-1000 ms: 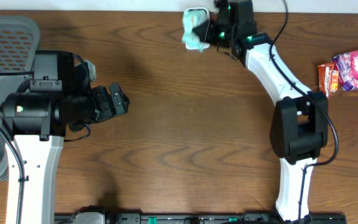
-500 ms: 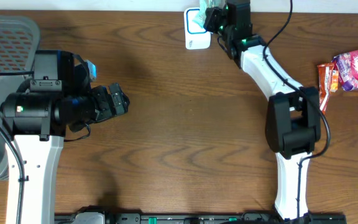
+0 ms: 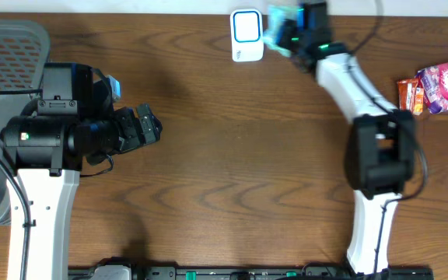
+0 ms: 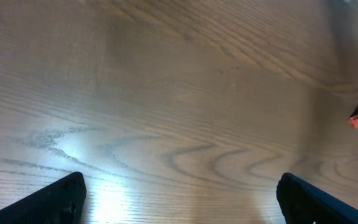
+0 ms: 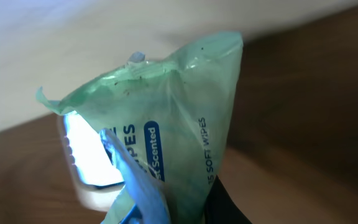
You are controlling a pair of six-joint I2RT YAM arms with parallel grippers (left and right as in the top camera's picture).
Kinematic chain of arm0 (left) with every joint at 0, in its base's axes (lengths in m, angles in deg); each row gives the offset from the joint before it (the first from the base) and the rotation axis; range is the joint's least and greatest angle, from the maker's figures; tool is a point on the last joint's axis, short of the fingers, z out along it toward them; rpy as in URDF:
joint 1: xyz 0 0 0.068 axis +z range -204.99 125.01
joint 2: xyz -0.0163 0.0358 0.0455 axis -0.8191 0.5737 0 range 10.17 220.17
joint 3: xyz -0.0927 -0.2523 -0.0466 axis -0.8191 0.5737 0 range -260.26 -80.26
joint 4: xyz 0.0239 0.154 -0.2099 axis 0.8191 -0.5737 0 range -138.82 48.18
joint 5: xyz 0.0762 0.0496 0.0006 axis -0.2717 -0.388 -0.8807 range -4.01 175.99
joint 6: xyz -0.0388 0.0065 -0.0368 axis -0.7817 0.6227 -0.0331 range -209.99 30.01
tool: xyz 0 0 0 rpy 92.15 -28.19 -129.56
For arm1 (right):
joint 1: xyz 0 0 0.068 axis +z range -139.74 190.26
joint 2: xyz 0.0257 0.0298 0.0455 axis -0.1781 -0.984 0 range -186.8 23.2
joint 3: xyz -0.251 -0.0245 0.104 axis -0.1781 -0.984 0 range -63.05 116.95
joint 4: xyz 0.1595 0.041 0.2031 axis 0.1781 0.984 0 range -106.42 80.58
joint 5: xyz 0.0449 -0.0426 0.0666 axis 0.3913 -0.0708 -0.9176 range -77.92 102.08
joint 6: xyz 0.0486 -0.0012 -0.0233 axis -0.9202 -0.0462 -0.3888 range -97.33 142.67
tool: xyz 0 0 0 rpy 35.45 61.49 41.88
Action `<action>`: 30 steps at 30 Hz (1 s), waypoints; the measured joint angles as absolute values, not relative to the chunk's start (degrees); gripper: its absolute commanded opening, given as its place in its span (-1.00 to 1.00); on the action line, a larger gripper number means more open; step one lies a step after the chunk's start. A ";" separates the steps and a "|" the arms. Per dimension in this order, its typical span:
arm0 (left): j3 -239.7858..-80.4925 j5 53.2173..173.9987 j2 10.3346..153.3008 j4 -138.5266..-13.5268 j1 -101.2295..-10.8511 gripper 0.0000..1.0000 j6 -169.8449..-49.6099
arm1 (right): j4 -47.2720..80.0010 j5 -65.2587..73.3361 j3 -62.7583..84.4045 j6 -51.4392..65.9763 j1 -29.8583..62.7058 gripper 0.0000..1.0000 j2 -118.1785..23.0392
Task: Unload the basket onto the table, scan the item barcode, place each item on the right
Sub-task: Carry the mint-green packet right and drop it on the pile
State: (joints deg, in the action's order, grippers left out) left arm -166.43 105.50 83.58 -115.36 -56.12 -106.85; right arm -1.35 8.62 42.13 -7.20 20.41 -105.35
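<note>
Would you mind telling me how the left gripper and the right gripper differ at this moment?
The left gripper is wide open; the right gripper is shut. The left holds nothing over the wooden table, while the right holds a green wipes pack beside the white scanner. Both have black fingers.

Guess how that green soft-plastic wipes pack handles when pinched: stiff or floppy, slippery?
Probably floppy: the green soft-plastic wipes pack creases and bunches where the right gripper pinches it. Likely light: one edge pinch carries it whole. Glossy film may be slippery.
</note>
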 measured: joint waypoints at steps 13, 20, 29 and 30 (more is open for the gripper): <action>-166.43 105.52 83.58 -115.34 -56.12 0.96 -106.88 | 24.90 19.11 42.61 8.36 -7.80 -0.98 -93.48; -166.43 105.52 83.58 -115.36 -56.12 0.96 -106.88 | 29.31 19.24 42.59 12.36 -13.07 -0.42 -98.55; -166.43 105.52 83.58 -115.34 -56.12 0.95 -106.88 | 33.14 19.17 42.48 13.69 -13.40 0.99 -100.41; -166.43 105.52 83.58 -115.36 -56.12 0.96 -106.88 | 33.88 19.17 42.48 13.61 -13.40 0.99 -100.41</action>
